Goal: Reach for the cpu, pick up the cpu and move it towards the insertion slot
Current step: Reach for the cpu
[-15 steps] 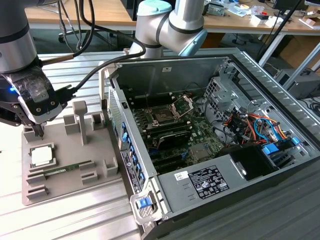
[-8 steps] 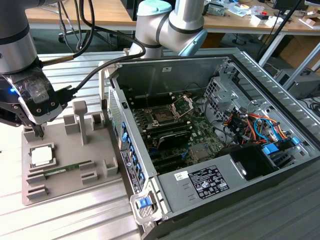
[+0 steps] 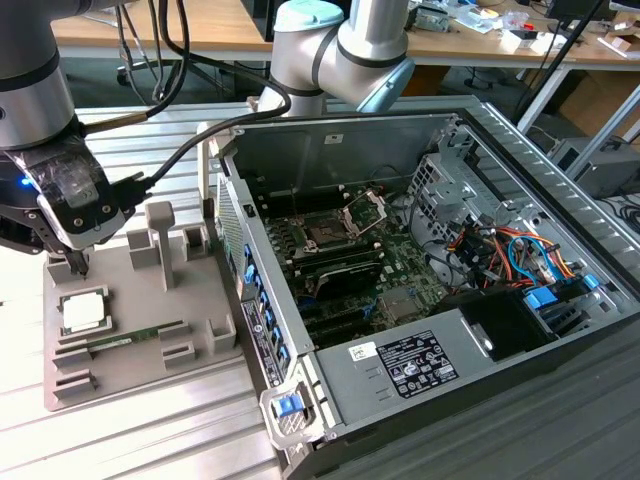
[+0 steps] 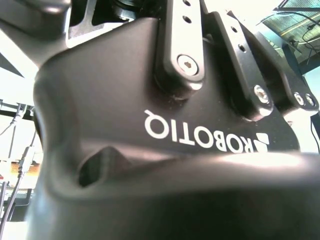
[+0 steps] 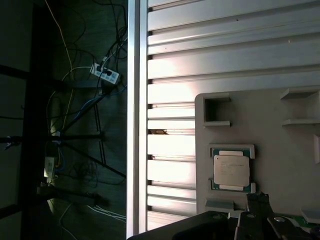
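Resting in recess of grey holder tray (image 3: 130, 378), cpu (image 3: 83, 312) lies flat, silvery top up. Gripper (image 3: 77, 266) hovers just above it, apart; its fingers are pressed together. Green memory stick (image 3: 135, 338) lies beside cpu on same tray. Insertion slot (image 3: 325, 233) sits well apart, inside open computer case (image 3: 330, 150) at exterior view's right.

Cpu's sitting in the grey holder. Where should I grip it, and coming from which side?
Probably straight down from above: the cpu lies flat, silvery top up, in the grey holder. Take the two opposite thin edges that the holder's raised lips seem to leave free. The pincer hovers close beside it.
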